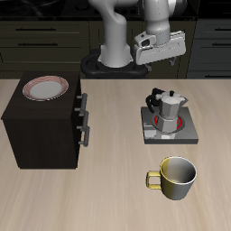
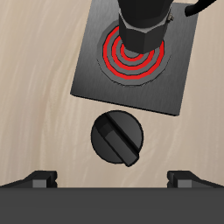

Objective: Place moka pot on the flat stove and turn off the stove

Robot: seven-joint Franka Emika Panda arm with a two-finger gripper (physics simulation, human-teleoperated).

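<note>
Wrist view | moka pot [image 2: 143, 31] on flat stove [image 2: 131, 66] coil | end effector [image 2: 111, 179] spread open, empty, above the knob [image 2: 116, 139]

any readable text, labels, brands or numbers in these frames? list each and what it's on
None: no words, numbers or brand marks can be read in either view.
moka pot: plain metal, no marking.
flat stove: only the red coil, no print.
stove knob: plain black, no scale or on/off marks.
mug, cabinet, plate: unmarked.
</note>
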